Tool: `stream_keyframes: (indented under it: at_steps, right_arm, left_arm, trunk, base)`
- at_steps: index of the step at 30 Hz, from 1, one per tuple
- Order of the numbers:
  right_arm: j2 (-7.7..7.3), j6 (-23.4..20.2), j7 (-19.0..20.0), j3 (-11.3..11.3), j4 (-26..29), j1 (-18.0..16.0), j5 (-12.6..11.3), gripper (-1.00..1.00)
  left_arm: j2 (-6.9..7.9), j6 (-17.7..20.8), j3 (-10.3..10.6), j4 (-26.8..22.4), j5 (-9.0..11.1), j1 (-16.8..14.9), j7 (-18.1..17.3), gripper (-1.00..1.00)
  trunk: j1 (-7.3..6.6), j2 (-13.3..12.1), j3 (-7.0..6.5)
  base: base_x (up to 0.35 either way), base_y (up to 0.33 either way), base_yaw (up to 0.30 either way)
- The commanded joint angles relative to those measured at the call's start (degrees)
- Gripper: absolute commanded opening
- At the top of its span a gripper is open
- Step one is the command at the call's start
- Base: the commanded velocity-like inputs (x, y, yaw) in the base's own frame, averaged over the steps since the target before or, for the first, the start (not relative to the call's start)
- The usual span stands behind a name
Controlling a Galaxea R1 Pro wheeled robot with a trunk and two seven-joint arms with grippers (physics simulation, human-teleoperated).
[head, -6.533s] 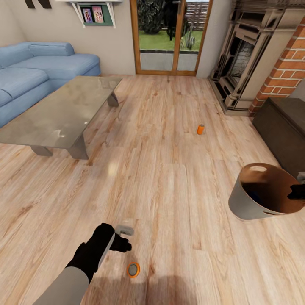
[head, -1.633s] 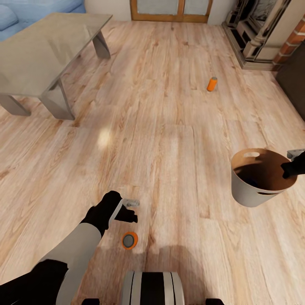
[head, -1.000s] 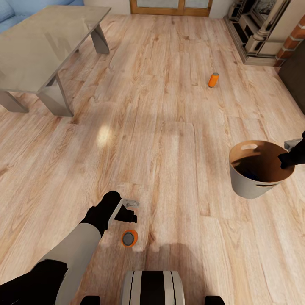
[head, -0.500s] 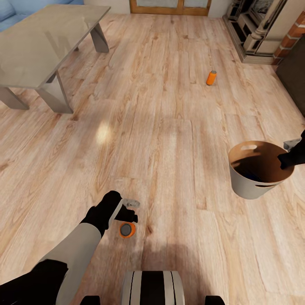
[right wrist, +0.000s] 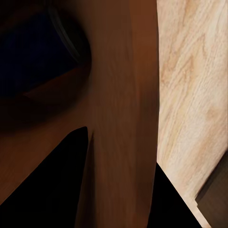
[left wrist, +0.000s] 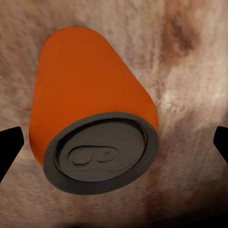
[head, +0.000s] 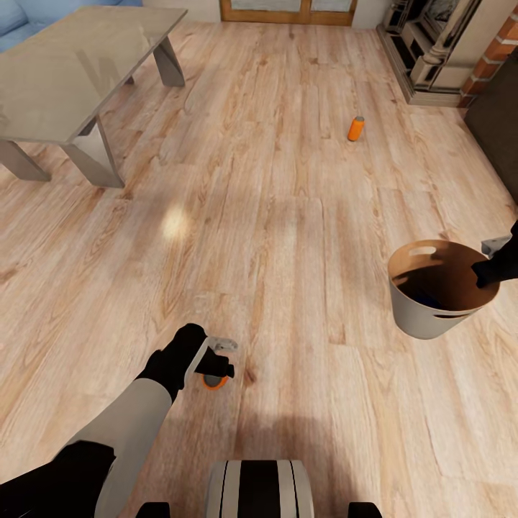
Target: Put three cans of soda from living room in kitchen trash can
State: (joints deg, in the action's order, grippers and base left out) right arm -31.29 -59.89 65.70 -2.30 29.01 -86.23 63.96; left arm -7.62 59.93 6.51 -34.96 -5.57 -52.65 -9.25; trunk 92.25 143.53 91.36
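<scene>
An orange can of soda stands upright on the wood floor, partly hidden under my left gripper. In the left wrist view this can sits between the open fingertips, its grey top facing the camera, and my left gripper touches nothing. A second orange can stands far off near the fireplace. The grey trash can hangs at the right, with my right gripper shut on its rim. A dark blue can lies inside it. The right wrist view shows the brown wall between the fingers.
The glass-topped coffee table stands at the far left, with a corner of the blue sofa behind it. The fireplace and a dark cabinet line the right side. Open wood floor lies between them.
The view has slid over the floor, so the near orange can has come from beside the left gripper to right under it. The right gripper keeps its hold on the bin.
</scene>
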Motion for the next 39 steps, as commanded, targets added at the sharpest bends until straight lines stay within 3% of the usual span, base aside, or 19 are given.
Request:
stream_keyframes:
  at_steps: [1, 39]
  right_arm:
    - [0.00, -0.1, 0.0, 0.0, 0.0, 0.0, -0.2, -1.00]
    - [0.00, -0.1, 0.0, 0.0, 0.0, 0.4, -0.2, -1.00]
  left_arm:
    - [0.01, 0.0, 0.0, -0.1, 0.0, 0.0, 0.0, 1.00]
    - [0.21, -0.3, 0.0, -0.3, 0.0, 0.0, 0.1, 1.00]
  trunk:
    - [-0.01, 0.0, 0.00]
    - [-0.01, 0.0, 0.00]
  base:
    - [-0.009, -0.003, 0.000]
    - [0.016, 0.024, 0.000]
